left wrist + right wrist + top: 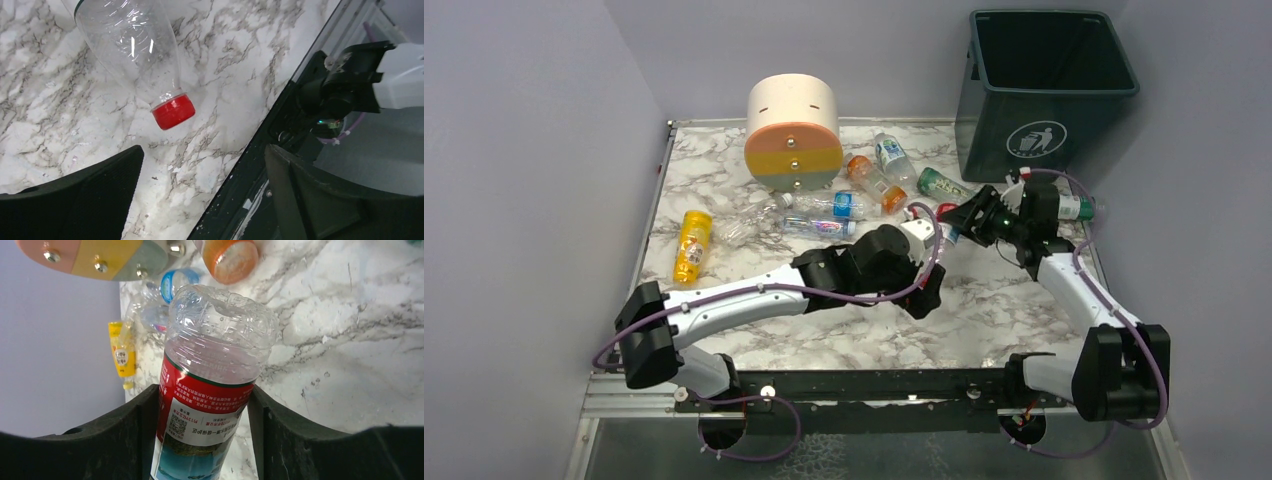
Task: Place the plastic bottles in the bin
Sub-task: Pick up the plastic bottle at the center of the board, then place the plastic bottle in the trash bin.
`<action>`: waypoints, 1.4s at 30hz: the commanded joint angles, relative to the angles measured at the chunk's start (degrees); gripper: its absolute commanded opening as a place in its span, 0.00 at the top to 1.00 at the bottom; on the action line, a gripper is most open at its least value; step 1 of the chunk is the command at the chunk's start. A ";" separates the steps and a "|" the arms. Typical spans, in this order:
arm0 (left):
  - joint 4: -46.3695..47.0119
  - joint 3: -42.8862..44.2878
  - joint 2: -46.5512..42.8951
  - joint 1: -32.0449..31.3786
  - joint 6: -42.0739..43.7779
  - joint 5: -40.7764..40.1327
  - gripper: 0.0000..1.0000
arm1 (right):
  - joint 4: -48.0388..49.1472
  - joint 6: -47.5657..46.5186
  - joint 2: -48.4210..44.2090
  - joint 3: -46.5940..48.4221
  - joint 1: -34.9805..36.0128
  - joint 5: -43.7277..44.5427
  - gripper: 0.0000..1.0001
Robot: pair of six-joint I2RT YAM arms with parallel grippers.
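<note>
My right gripper (202,395) is shut on a clear plastic bottle (215,340) with a red label, its base pointing toward the camera. In the top view this gripper (959,222) sits right of centre, short of the dark teal bin (994,130) at the back right. My left gripper (204,150) stands open with nothing between its fingers; a clear bottle with a red cap (172,111) shows ahead of them, apart. From above the left gripper (924,295) is at the table's centre. Several more bottles lie at the back, among them a yellow one (692,245) and an orange one (874,182).
A cream drawer unit (792,135) with orange, yellow and green fronts stands at the back, bottles beside it. A green-labelled bottle (944,183) lies in front of the bin. The table's dark near rail (260,165) runs just past the left fingers. Lilac walls close both sides.
</note>
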 commanded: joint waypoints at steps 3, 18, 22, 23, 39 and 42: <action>-4.71 3.56 -7.10 -0.37 0.64 -4.05 0.01 | -7.78 -4.84 -3.02 9.06 0.30 6.06 0.52; -7.90 -2.94 -15.41 -0.39 -0.43 -11.63 0.01 | -16.65 -9.72 4.32 46.39 -1.07 14.70 0.49; -7.95 -3.87 -16.47 -0.42 -0.75 -11.54 0.01 | -15.42 -9.02 9.45 55.02 -4.05 14.30 0.49; -7.90 -4.23 -16.81 -0.42 -0.89 -11.55 0.01 | -14.79 -8.71 10.65 56.81 -4.82 14.01 0.48; -7.22 -7.26 -17.02 -0.41 -2.83 -10.41 0.01 | 3.22 2.16 20.44 61.39 -20.41 7.27 0.48; -6.96 -7.14 -16.51 -0.43 -2.75 -10.24 0.01 | 5.52 2.92 22.24 62.37 -20.96 7.79 0.48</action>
